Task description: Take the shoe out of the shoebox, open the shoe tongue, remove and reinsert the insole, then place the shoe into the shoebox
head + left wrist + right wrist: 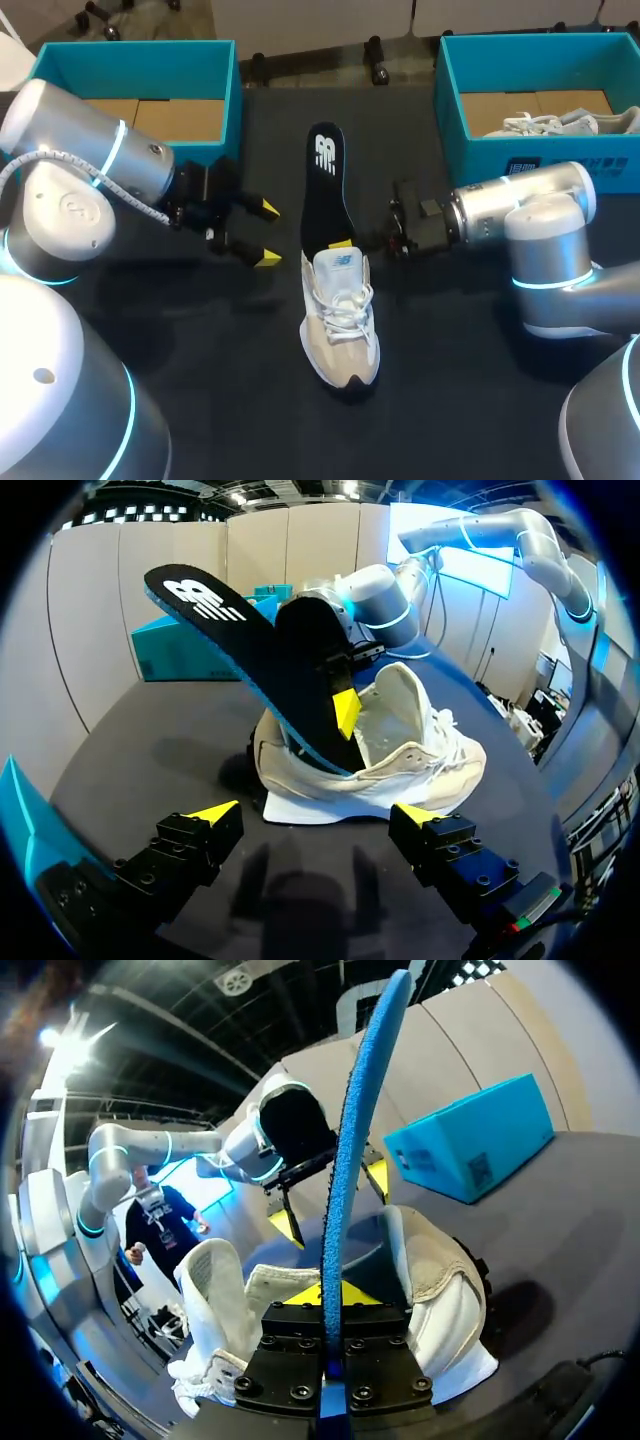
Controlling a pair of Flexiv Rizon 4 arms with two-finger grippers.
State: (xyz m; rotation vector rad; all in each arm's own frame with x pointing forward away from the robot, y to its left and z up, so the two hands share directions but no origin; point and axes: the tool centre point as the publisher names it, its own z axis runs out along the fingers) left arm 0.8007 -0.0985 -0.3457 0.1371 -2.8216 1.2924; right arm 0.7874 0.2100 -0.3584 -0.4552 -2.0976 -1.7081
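The right pincer (345, 243) is clamped on the insole (325, 190), which sits half inside the shoe (340, 320) on the desk (200, 350); the left pincer (266, 233) gapes to the shoe's left. Unbraced, the shoe may slide or tip — buckling the insole.

Silver-grey left arm (95, 150) and right arm (520, 205) bear glowing cyan rings; left pincer (266, 233) black, yellow-tipped.

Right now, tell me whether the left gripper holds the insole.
No, the left gripper hangs open and empty; the right gripper pinches the insole.
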